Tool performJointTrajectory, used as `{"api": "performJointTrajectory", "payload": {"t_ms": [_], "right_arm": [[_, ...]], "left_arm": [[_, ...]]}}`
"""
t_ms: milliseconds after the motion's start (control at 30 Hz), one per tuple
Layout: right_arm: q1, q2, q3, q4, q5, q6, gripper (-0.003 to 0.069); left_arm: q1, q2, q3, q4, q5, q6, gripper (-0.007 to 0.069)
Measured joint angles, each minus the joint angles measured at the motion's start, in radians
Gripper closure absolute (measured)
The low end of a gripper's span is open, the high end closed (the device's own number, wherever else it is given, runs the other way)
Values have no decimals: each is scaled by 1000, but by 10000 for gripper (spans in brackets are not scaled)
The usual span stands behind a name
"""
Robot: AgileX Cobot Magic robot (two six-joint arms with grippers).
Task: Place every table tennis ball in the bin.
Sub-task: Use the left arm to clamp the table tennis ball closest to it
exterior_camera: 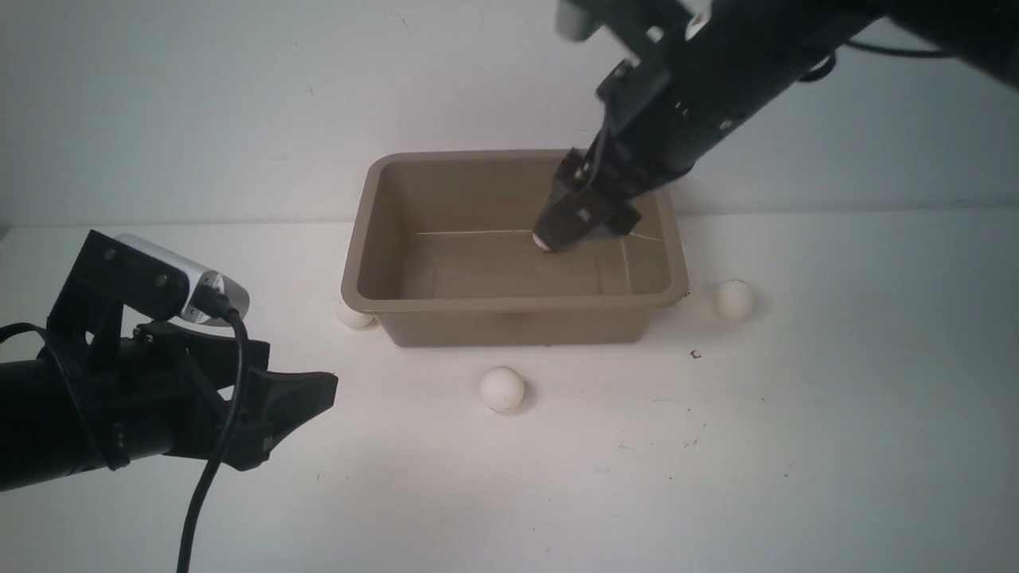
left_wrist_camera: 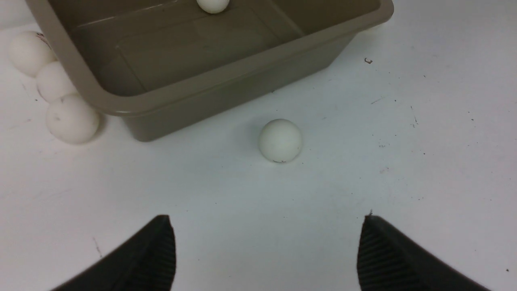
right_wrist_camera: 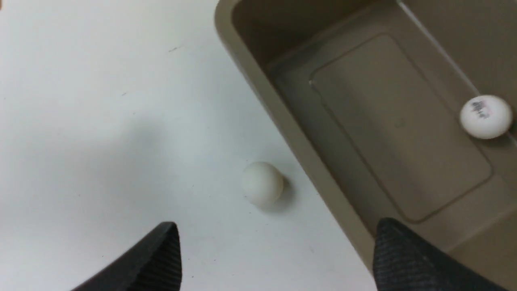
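Front view showed the left gripper spread wide, holding nothing, left of the bin. Three table tennis balls crowded its left wall. One ball lay before it, a second ball was inside by the spread, empty right gripper, and a third ball lay to its right.

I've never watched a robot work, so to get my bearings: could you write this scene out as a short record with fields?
bin: taupe tub, mid-table
ball in bin: one, lying free
left balls: three, beside the bin's left wall
front ball: on the table before the bin
right ball: on the table, right of the bin
left gripper: open, empty, facing the front ball
right gripper: open, empty, at the bin
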Motion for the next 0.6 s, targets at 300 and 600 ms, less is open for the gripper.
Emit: {"api": "performJointTrajectory", "payload": {"t_ms": [300,600], "right_arm": [[64,83,2,-70,-52,9,80],[64,0,2,-91,-101,5,80]], "left_arm": [[-22,16,0,-96,54,56,80],[-282,125,-3,-266,-218,292,80]]}}
